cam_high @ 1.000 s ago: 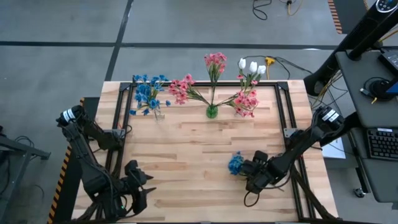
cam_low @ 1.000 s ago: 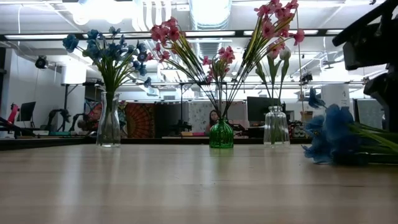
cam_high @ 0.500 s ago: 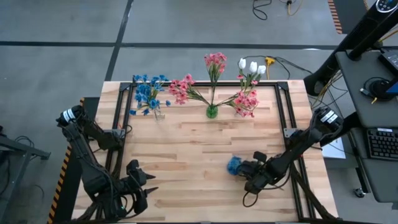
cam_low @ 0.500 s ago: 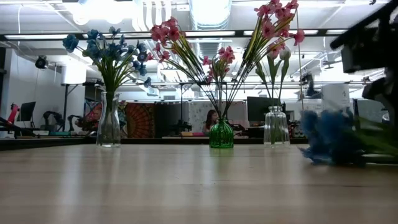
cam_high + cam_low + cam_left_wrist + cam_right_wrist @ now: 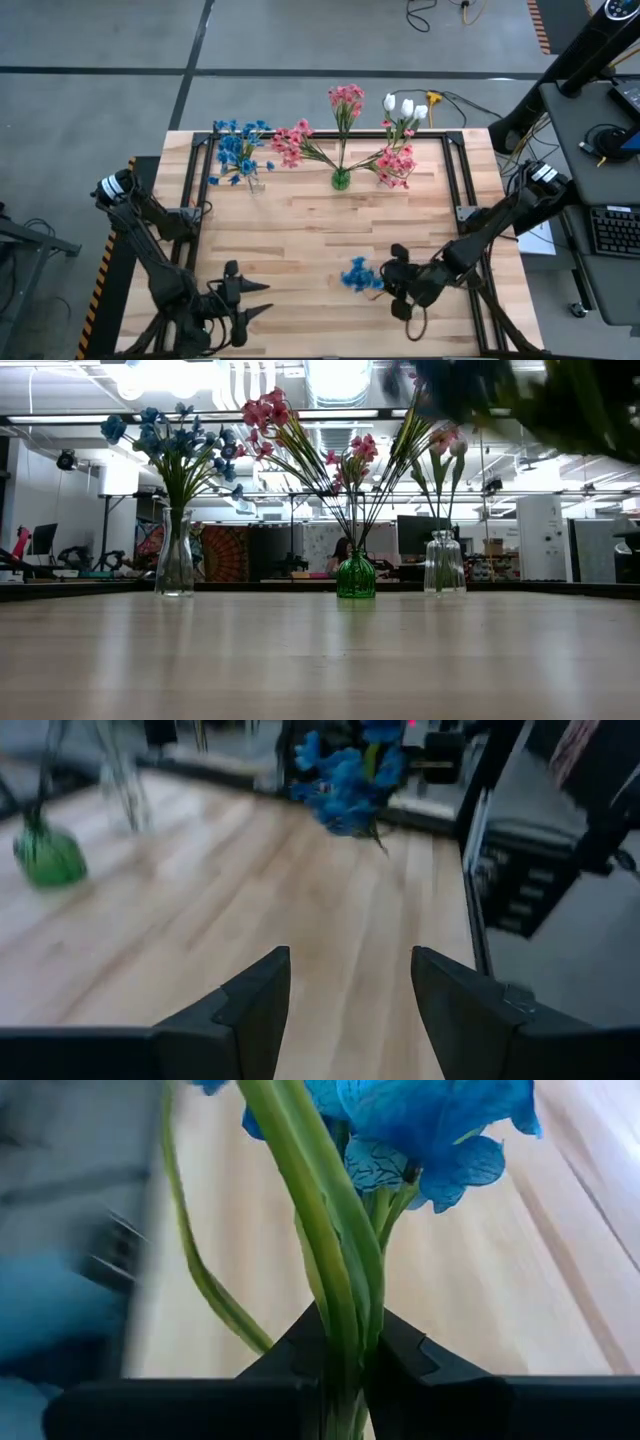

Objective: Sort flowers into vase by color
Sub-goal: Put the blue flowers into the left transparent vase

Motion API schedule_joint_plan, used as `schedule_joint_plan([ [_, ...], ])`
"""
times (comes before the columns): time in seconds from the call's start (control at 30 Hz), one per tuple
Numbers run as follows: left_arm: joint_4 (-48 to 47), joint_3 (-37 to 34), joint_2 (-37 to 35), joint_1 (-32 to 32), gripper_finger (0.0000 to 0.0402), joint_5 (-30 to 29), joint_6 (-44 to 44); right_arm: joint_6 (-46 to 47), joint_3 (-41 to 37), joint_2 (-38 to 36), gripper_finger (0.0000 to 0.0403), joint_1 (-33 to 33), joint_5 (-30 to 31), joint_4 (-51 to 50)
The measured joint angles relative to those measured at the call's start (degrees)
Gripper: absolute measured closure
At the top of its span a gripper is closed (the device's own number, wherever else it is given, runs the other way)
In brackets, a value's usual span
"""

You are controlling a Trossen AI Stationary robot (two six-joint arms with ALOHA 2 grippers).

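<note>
Blue flower sprig [image 5: 357,275] at lower centre-right of the high view, long axis roughly horizontal, blossoms leftward, thin green stems running right into the right gripper [image 5: 392,282]. Petals cloth-like, veined, clustered; stems smooth and slender. Fingers [image 5: 420,1365] pressed together on the stems just below the blossoms, sprig lifted clear of the pale planked wooden table [image 5: 300,240]. Left gripper [image 5: 255,301] at lower left, fingers spread apart, holding nothing. Along the upper edge: clear glass vase [image 5: 174,555] with blue blossoms, green vase [image 5: 355,575] with pink.
</note>
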Motion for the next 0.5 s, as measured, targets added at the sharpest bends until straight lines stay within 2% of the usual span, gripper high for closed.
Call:
schedule_joint_plan([
  [0.13,23.6,-5.8,0.9,1.4,0.0209,-4.9,18.7,-13.1,0.0,-0.9,0.0367,-0.5,0.0,17.4],
  [0.23,45.3,-9.8,3.9,3.1,0.0209,-4.4,34.3,-23.5,0.0,-0.1,0.0367,-0.7,0.0,31.5],
  [0.33,64.0,-12.1,8.2,5.2,0.0209,-1.5,45.3,-32.5,0.1,1.2,0.0367,-1.0,-0.1,42.2],
  [0.43,74.8,-12.4,12.9,7.6,0.0209,3.1,50.9,-38.8,0.1,2.5,0.0367,-1.5,-0.1,50.5],
  [0.5,77.6,-11.3,15.6,9.7,0.0209,6.4,51.8,-41.8,0.1,3.5,0.0367,-2.1,-0.5,55.4],
])
